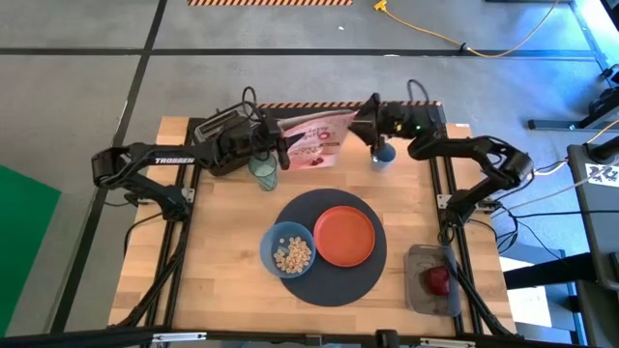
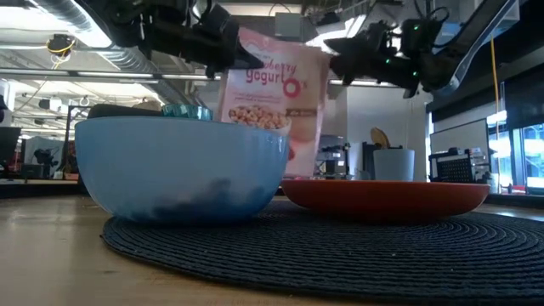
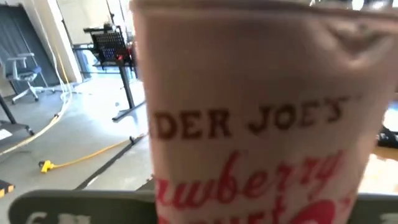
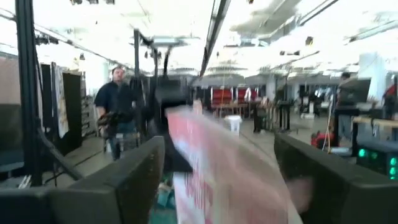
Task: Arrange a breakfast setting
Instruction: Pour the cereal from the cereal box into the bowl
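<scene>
Holding a pink-and-white cereal bag (image 1: 317,140) up over the far middle of the worktop (image 1: 222,261), the left arm is busy right now. The left gripper (image 1: 280,145) has the bag's left edge and the right gripper (image 1: 360,124) is open by the right edge, not pinched onto it, so the bag hangs from the left one off the surface. In the low view it's upright-ish with "yogurt" lettering visible.

Down on the worktop, the round dark-grey mat (image 1: 329,285) sits near the middle. The blue bowl (image 1: 287,249) with cereal in it is on the mat's left edge, touching the orange plate (image 1: 344,236) just to its right.

The pale-green glass (image 1: 263,174) stands under the left gripper, far-left of the mat. A small blue cup (image 1: 383,157) is below the right gripper. The red apple (image 1: 438,279) sits in a grey tray (image 1: 418,290) at the near right.
</scene>
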